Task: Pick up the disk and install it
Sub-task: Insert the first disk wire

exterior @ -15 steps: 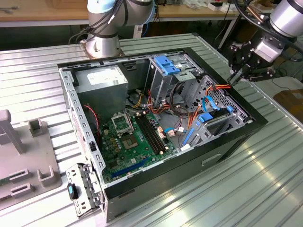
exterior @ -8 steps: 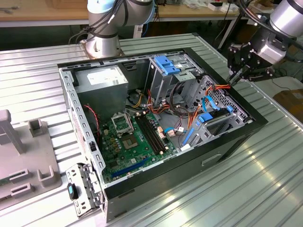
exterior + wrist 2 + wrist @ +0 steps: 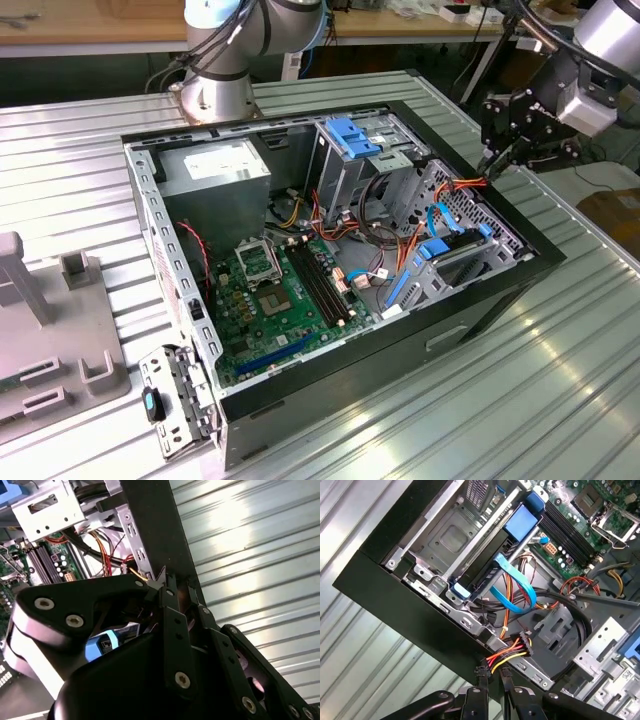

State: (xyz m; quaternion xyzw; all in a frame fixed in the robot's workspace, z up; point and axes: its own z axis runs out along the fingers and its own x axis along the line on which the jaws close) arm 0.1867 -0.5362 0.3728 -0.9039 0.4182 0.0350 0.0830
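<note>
The disk (image 3: 485,566), dark with blue rails, lies in a bay of the open computer case (image 3: 480,310), near the exterior view's right (image 3: 462,258). My black gripper (image 3: 487,172) hangs over the case's rim just past that bay. A red, orange and yellow power cable (image 3: 512,652) runs up from beside the disk to the rim (image 3: 468,184). Its end lies between my fingertips (image 3: 482,680). In the first wrist view the gripper (image 3: 495,680) is shut on this cable. In the second wrist view the gripper (image 3: 175,582) is at the black rim with the cable's yellow end (image 3: 136,573) beside it.
Inside the case lie a green motherboard (image 3: 270,290), a grey power-supply box (image 3: 212,165) and a blue-topped drive cage (image 3: 350,135). A blue flat cable (image 3: 517,582) loops beside the disk. The arm's base (image 3: 215,90) stands behind the case. A grey fixture (image 3: 40,340) sits at the exterior view's left.
</note>
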